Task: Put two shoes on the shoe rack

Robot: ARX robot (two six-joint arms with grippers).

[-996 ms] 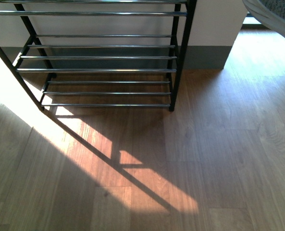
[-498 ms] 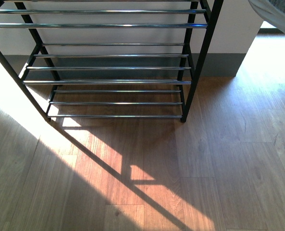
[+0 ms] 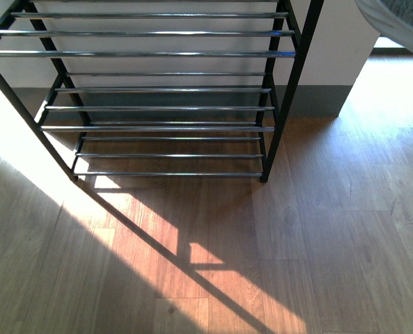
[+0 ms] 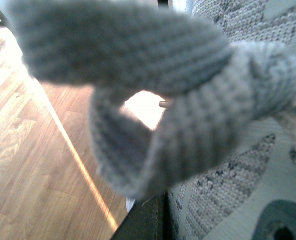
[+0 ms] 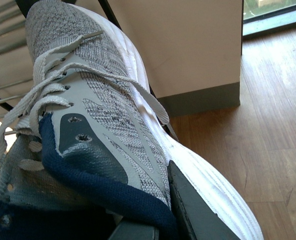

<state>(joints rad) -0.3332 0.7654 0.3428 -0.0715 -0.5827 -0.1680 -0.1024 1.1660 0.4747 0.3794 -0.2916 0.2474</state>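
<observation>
The shoe rack (image 3: 157,53), a black frame with rows of silver rods, stands against the wall at the top of the front view, all visible tiers bare. My left gripper (image 4: 180,222) is shut on a grey knit sneaker (image 4: 222,195). That sneaker fills the left wrist view, with a blurred lace loop up close and one black finger (image 4: 144,220) against its side. My right gripper (image 5: 160,220) is shut on the other grey knit sneaker (image 5: 88,75) by its navy collar, one finger (image 5: 197,212) lying along the white sole. A sneaker's edge (image 3: 401,21) pokes into the front view's top right corner.
Wood floor (image 3: 317,250) spreads before the rack, crossed by a bright sun patch and the frame's shadow. A white wall corner with a grey baseboard (image 3: 317,101) stands right of the rack. Rack rods (image 5: 3,10) show behind the right sneaker's toe.
The rack has slid lower and grown larger in the front view, and more of the upper tier has come into sight. The sneaker edge stays in the top right corner.
</observation>
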